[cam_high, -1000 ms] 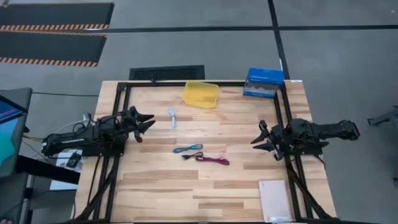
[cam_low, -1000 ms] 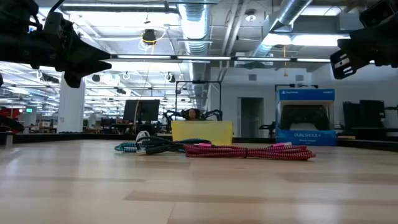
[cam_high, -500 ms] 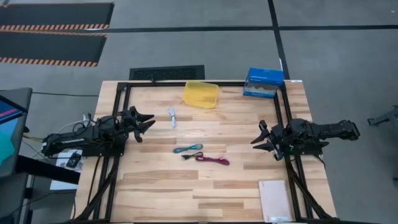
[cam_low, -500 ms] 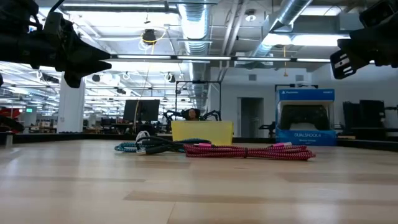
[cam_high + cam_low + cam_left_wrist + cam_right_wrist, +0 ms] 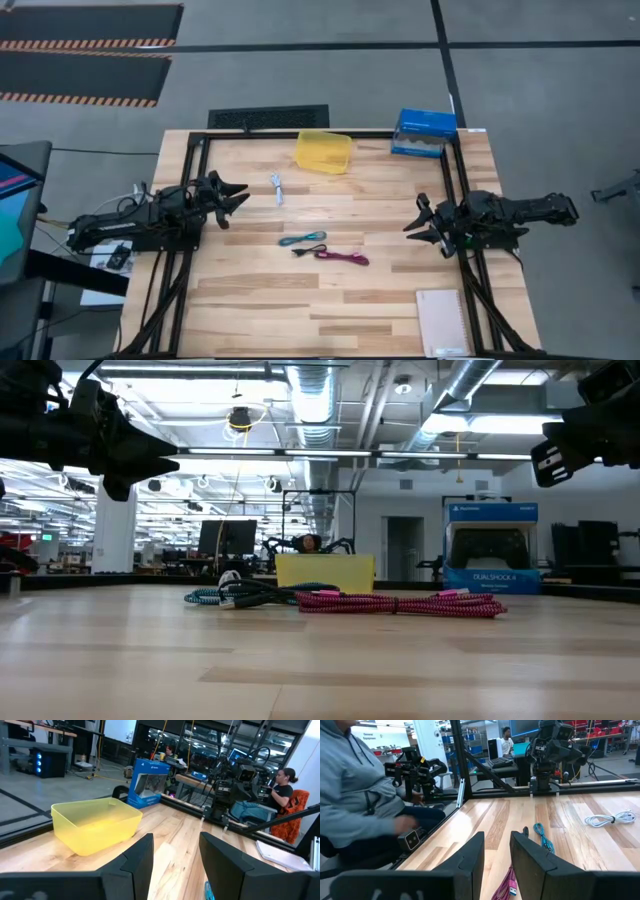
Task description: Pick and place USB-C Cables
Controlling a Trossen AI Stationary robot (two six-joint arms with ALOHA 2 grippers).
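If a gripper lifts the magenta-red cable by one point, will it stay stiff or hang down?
The magenta-red cable will probably droop: it is thin, though it lies folded in a tied bundle on the table. It looks light, so a push may drag it whole. Its end sits close to the black cable, which might come along.

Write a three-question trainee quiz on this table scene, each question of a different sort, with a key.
1. True or false: the white cable lies inside the yellow bin.
2. Which cable lies nearest the right pincer? A) white cable B) teal cable C) magenta-red cable
3. Fill in: the left pincer holds ____.

Key
1. False: it lies on the wooden table, apart from the bin, between the bin and the left pincer.
2. C.
3. Nothing: both pincers are open and hover empty at opposite sides of the table.
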